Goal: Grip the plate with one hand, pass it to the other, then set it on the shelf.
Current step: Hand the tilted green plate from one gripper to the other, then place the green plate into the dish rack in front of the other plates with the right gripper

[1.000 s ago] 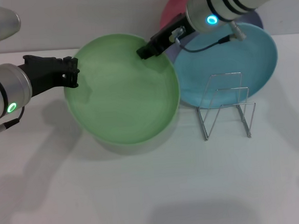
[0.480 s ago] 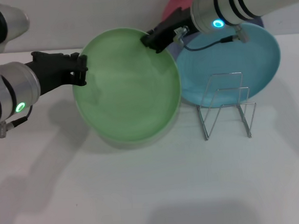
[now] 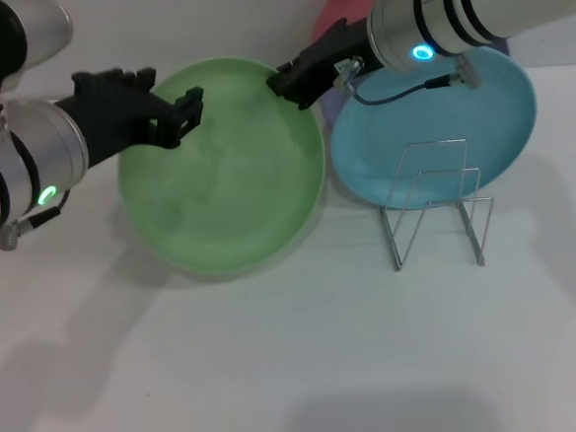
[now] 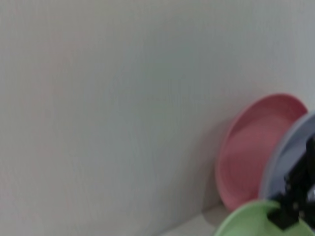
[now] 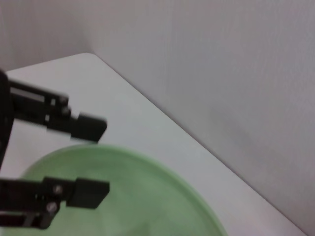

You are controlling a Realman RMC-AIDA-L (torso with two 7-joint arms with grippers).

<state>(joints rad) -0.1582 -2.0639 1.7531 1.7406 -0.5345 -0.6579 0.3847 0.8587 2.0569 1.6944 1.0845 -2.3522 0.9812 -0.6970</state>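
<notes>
The plate [image 3: 221, 171] hung tilted between both pincers, clear of the table. The right gripper [image 3: 288, 80] pinched its far rim; the left gripper [image 3: 187, 109] straddled the opposite rim, fingers spread (handover under way). Next, seemingly: left moves away, right keeps hold, before the shelf [image 3: 434, 206].

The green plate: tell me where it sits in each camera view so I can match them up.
Head view: the green plate fills the centre-left, between the left gripper and the right gripper.
Left wrist view: only its rim shows at the bottom edge, right of centre.
Right wrist view: it spans the lower half.
Shared landmark: the left gripper, open around the plate's rim.
</notes>
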